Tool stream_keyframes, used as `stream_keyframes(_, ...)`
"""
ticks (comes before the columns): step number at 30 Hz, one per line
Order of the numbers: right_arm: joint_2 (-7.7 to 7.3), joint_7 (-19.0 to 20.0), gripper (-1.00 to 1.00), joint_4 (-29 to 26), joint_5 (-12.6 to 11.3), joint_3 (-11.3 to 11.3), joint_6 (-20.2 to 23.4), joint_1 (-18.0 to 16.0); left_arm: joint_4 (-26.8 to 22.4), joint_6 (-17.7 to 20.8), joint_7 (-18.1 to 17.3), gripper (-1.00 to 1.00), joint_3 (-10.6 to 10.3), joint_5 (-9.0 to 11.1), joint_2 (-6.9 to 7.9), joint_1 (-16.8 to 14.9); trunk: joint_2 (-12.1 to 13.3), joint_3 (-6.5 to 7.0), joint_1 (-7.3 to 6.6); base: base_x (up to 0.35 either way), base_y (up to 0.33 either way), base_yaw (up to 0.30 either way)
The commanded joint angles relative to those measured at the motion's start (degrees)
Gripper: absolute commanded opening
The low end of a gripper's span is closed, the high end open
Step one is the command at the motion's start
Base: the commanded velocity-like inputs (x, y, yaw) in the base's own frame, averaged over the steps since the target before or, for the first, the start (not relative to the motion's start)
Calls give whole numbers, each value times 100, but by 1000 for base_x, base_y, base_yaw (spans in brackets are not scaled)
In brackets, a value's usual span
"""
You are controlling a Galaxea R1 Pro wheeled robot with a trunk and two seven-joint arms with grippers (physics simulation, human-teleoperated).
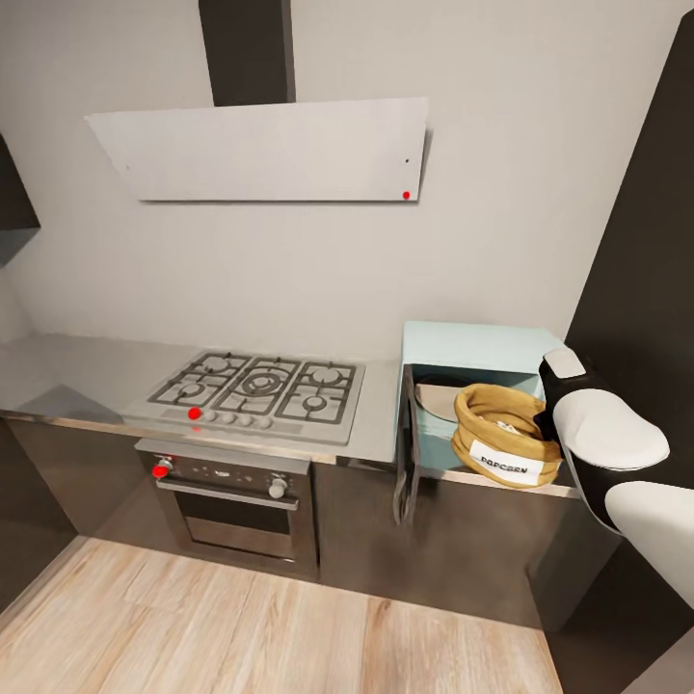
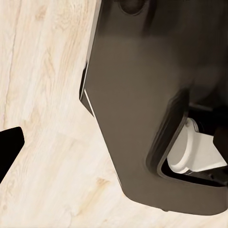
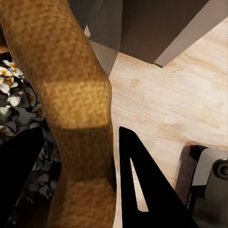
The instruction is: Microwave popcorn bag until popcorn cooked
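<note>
Two fingers of my right gripper (image 3: 78, 166) clasp the popcorn bag's (image 1: 508, 436) rim at the open microwave (image 1: 472, 349); left gripper's state I cannot tell.

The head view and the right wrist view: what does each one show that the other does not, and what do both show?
Only the head view shows the pale mint-blue microwave with its door open, the grey gas hob, and the white "POPCORN" label on the bag.

Only the right wrist view shows the pale whitish-grey popcorn inside the bag, and the right gripper with one black finger on each side of the rolled rim.

Both show the tan-brown woven cloth popcorn bag and the light wooden floor.
</note>
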Motion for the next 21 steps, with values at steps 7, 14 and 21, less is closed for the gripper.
stream_keyframes(7,0,-15,-100,-5,-3,-10,54,-6,-18,59,-6,100,20,1,0,3,-172,-82,91,0,0,0)
stream_keyframes(14,0,-15,-100,-5,-3,-10,54,-6,-18,92,-6,100,14,1,8,3,-172,-82,91,104,0,0)
stream_keyframes(21,0,-17,-100,-5,-3,-10,55,-6,-18,39,-6,100,15,1,7,3,-172,-82,91,327,0,0)
